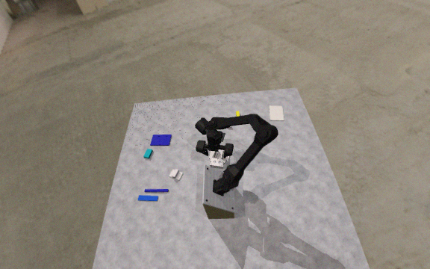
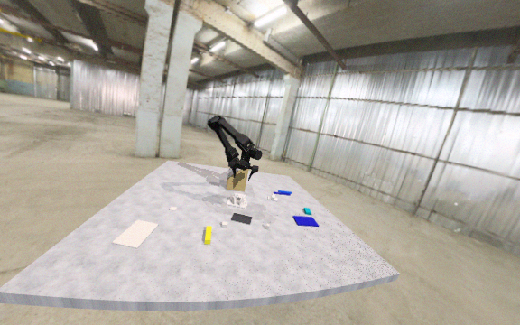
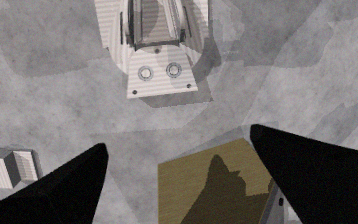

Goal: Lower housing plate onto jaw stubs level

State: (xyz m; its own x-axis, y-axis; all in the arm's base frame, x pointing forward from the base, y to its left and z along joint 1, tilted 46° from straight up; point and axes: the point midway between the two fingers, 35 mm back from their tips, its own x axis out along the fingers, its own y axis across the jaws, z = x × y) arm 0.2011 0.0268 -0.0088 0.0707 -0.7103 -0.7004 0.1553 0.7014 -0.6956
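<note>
The white housing plate (image 3: 162, 85) (image 1: 216, 164) lies on the near end of the white gripper assembly (image 2: 237, 201). Two rings with pale round centres show in its top in the wrist view. It looks roughly flat there, but I cannot confirm that it is fully level or closed. The two white curved jaw sides run up from it, cut off by the top of the wrist view. The jaw stubs are hidden under the plate. My gripper (image 3: 180, 140) (image 2: 242, 177) is open and empty, above the table and clear of the plate, on the side of the robot's base block.
The tan-sided base block (image 3: 180, 175) (image 1: 220, 211) is beside my fingers. A white stepped part (image 3: 25, 167) (image 1: 175, 174) lies left. Blue bars (image 1: 148, 198), a teal block (image 1: 148, 153), a blue plate (image 1: 160, 140), a black plate (image 2: 241, 218), a yellow block (image 2: 208, 235) and a cream plate (image 2: 136, 234) lie around.
</note>
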